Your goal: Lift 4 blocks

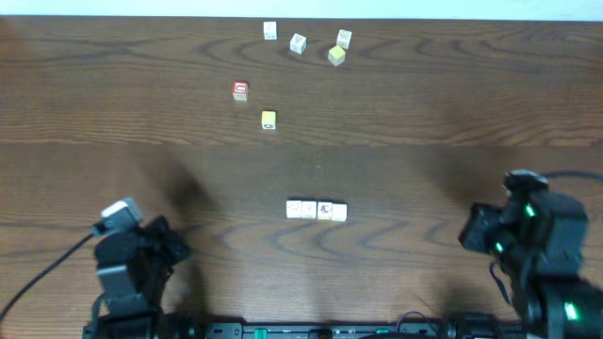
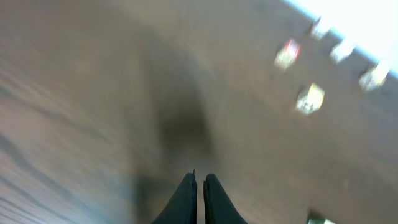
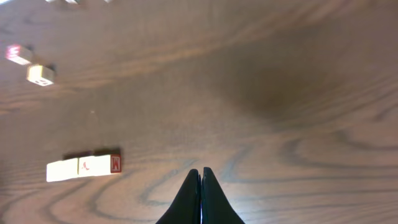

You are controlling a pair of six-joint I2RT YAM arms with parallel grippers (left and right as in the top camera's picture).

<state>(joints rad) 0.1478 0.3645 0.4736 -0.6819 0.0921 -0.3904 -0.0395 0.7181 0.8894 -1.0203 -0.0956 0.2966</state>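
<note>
Four cream blocks point(image 1: 317, 210) lie side by side in a short row on the table, mid-front. The right wrist view shows the row of blocks point(image 3: 84, 167) to the left of my right gripper point(image 3: 201, 171), whose black fingers are shut on nothing above bare wood. In the blurred left wrist view my left gripper point(image 2: 199, 177) is shut and empty too, and a sliver of the row of blocks point(image 2: 320, 219) peeks in at the bottom right. From overhead, the left gripper point(image 1: 179, 250) sits far left of the row and the right gripper point(image 1: 466, 235) far right, both apart from it.
Farther back lie a red cube point(image 1: 240, 90), a yellow cube point(image 1: 268, 120), another yellow cube point(image 1: 336, 56) and three white cubes point(image 1: 298, 43) near the table's far edge. The red cube point(image 2: 287, 53) and yellow cube point(image 2: 310, 98) appear blurred ahead of the left gripper.
</note>
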